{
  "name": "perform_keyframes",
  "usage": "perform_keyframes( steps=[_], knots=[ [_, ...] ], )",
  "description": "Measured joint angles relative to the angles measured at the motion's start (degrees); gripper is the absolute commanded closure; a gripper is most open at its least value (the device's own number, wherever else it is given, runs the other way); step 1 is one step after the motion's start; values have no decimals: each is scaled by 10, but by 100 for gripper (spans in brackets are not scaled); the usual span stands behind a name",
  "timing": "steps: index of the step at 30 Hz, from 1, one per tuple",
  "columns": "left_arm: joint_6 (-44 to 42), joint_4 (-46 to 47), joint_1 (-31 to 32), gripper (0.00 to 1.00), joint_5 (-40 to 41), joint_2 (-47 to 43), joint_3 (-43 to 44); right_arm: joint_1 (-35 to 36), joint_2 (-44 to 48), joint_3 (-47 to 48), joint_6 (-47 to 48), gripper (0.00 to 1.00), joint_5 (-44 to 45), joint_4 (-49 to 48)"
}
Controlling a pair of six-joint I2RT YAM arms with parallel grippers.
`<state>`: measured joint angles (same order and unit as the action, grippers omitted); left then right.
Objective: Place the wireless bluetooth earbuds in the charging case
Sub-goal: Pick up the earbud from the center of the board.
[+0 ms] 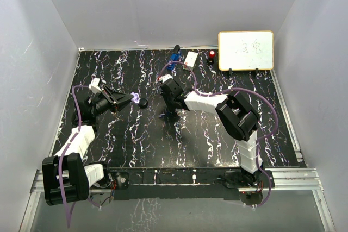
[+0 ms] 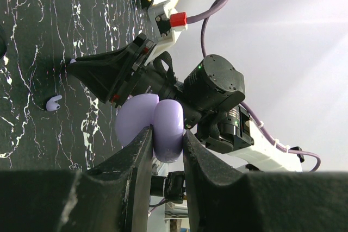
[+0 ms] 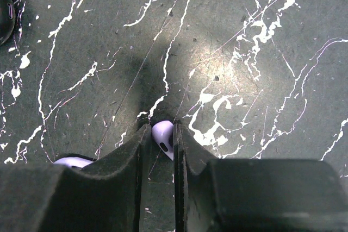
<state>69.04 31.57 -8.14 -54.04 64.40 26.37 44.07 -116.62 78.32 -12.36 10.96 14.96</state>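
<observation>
My left gripper [image 2: 167,131] is shut on the lavender charging case [image 2: 157,126] and holds it above the table; in the top view the left gripper [image 1: 129,99] is at the left middle. My right gripper [image 3: 161,126] is down at the table, its fingers closed around a lavender earbud [image 3: 163,137]. In the top view the right gripper [image 1: 171,114] is at the table's middle. A second lavender earbud [image 2: 53,102] lies on the table beside it and shows partly behind my right gripper's left finger [image 3: 73,161]. No black earbud is visible.
A black round puck [image 1: 143,102] lies between the two grippers and shows in the right wrist view [image 3: 3,9]. At the back stand a blue gadget [image 1: 174,58], a white box [image 1: 191,58], a red object [image 1: 211,54] and a whiteboard [image 1: 246,50].
</observation>
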Motion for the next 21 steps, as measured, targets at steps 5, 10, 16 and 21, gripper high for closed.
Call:
perform_keyframes(
  steps=[5, 10, 16, 21],
  knots=[
    [0, -2, 0, 100, 0, 0, 0, 0, 0, 0, 0, 90, 0, 0],
    [-1, -4, 0, 100, -1, 0, 0, -3, 0, 0, 0, 93, -1, -2],
    [0, -3, 0, 100, -5, 0, 0, -18, 43, -41, -7, 93, -28, -38],
    [10, 13, 14, 100, -7, 8, 0, -52, 152, -120, -38, 93, -86, -128]
  ],
)
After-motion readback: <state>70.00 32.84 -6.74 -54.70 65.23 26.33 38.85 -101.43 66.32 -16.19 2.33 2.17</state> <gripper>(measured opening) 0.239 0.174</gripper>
